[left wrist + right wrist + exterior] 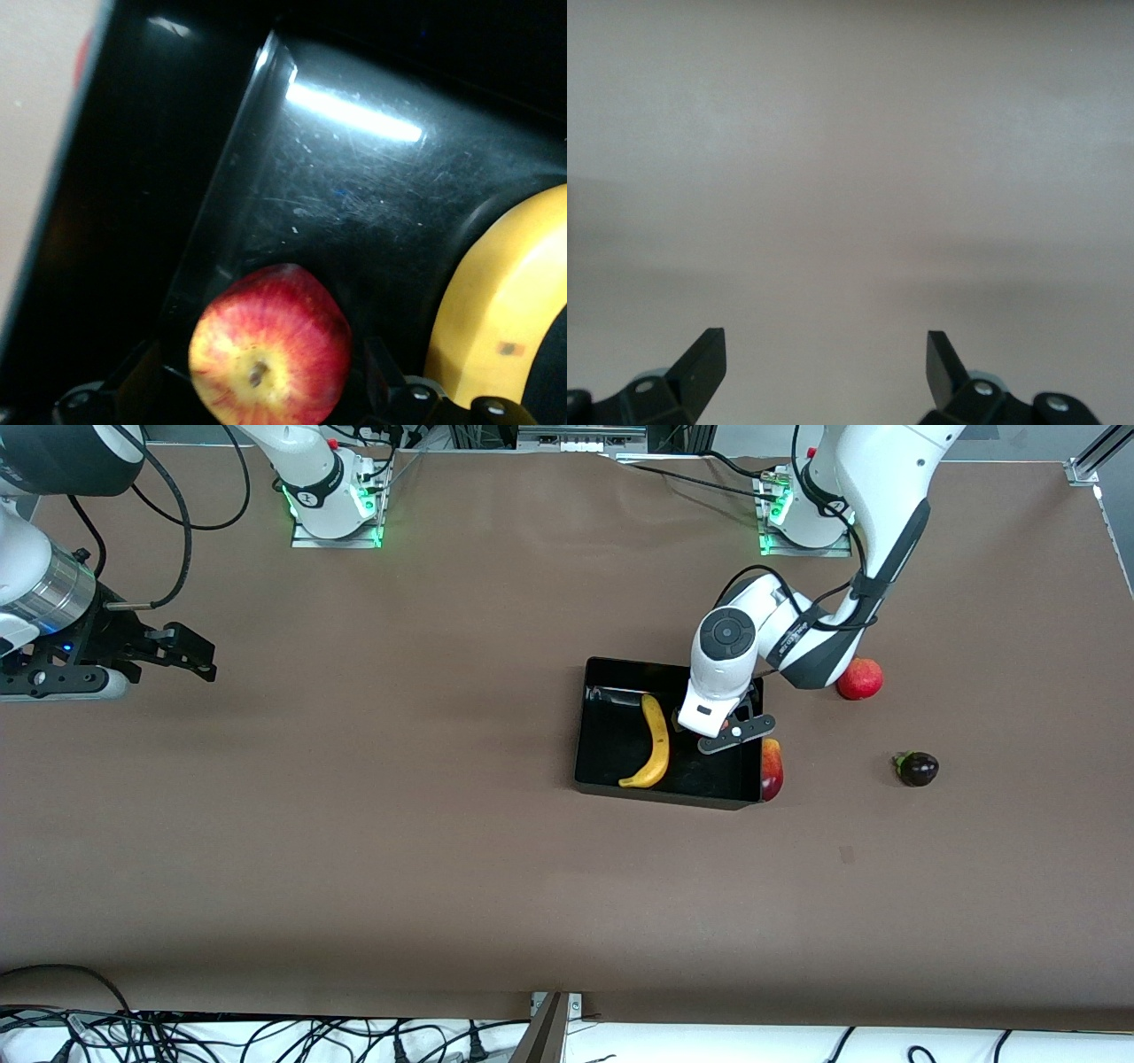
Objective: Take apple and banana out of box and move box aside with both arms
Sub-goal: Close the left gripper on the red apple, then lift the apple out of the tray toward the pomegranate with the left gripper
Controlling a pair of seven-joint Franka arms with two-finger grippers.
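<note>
The left gripper [728, 731] is lowered into the box [611, 753], at the end of it toward the left arm's end of the table. In the left wrist view the apple [270, 347] sits on the box floor between the spread fingers [383, 372]; no grip is seen on it yet, and whether the pads already touch the skin cannot be told. The banana [654, 742] lies in the half of the box nearer the right arm's end, beside the apple.

The apple is judged light, firm and smooth (a waxy skin that could slip under narrow pads), so it would best be taken across its widest girth, with the stem dimple facing up. The banana is judged soft enough to bruise; a hold across its thick middle, square to the curve, would keep it from swinging. The box is taken to be light, stiff plastic with glossy walls, likely slippery, so each of its short end walls would be pinched by one arm.

Outside the box, a red-and-yellow fruit [772, 769] rests against the wall at the left arm's end, a red pomegranate [860, 678] lies farther from the front camera, and a small dark eggplant [918, 768] lies well apart.

The right gripper [182, 654] waits with jaws apart and nothing held, over bare table at the right arm's end.

A small dark sticker on the banana is seen, but nothing on it can be read.
</note>
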